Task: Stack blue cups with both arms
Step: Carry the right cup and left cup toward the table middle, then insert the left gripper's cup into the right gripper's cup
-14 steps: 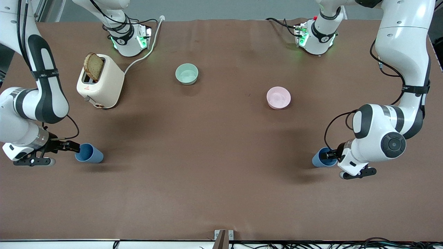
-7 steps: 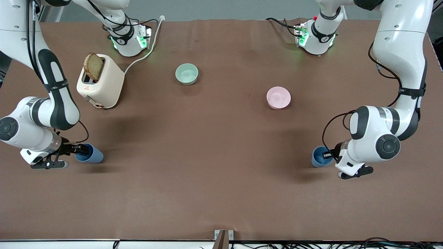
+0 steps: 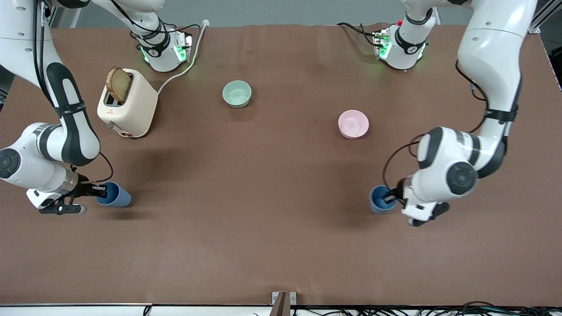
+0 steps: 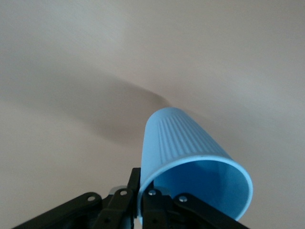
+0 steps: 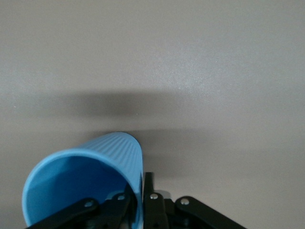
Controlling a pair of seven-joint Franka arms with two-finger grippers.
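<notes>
The left hand [image 3: 392, 198] pinches the rim of one blue cup [image 3: 380, 199], lifted over the surface [image 3: 263, 228] near the pink bowl [image 3: 353, 123]. The right hand [image 3: 97, 192] is clamped on the other blue cup's [image 3: 115, 195] rim, nearer the camera than the toaster [image 3: 127, 103].

Left arm [image 3: 491, 57] and right arm [image 3: 26, 52]: glossy white shells, black joint bands, round grey-black joint caps. Thin black cables loop along the forearms, strapped down. Bases glow green (status lights). Black fingers [image 4: 157, 210] carry small silver screws.
</notes>
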